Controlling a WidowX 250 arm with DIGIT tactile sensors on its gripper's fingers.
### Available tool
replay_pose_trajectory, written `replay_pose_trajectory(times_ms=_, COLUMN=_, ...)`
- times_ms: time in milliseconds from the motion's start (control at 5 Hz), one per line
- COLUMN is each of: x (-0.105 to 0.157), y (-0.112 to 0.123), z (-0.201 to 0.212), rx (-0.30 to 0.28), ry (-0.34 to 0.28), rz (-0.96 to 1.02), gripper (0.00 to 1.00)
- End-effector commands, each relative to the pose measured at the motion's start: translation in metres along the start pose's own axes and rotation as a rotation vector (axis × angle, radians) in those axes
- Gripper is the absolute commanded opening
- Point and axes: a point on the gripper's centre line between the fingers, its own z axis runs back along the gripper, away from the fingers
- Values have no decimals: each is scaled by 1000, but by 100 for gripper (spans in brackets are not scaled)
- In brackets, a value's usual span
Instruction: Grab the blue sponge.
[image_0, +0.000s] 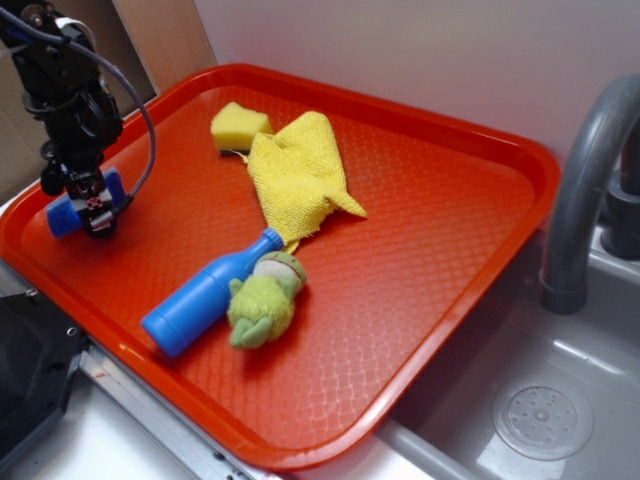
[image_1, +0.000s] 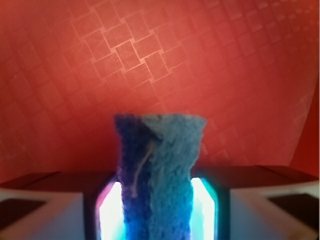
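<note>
Pinching a rough-textured bright blue sponge (image_1: 159, 175), the closed end effector (image_0: 88, 205) above the tray (image_0: 440, 190).

No readable text in either view for you to log. The blue bottle (image_0: 205, 297) shows a plain side with no label you can make out, and the red tray (image_0: 430, 200) carries only a woven relief pattern, no lettering. In the wrist view the blue sponge (image_1: 160, 175) bears no mark or number either.
</note>
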Motion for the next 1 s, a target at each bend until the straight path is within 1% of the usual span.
replay_pose_trajectory(times_ms=0, x=15, y=-14, z=99, rx=63, ry=33, rz=326, gripper=0)
replay_pose_trajectory(times_ms=200, x=20, y=-40, z=158, rx=-52, ry=-13, rz=453, gripper=0)
replay_pose_trajectory(times_ms=400, x=25, y=-56, z=195, rx=-110, ry=-66, rz=461, gripper=0)
replay_pose_trajectory(times_ms=600, x=31, y=-69, z=219, rx=-129, ry=-127, rz=462, gripper=0)
replay_pose_trajectory(times_ms=800, x=37, y=-70, z=210, rx=-119, ry=-123, rz=413, gripper=0)
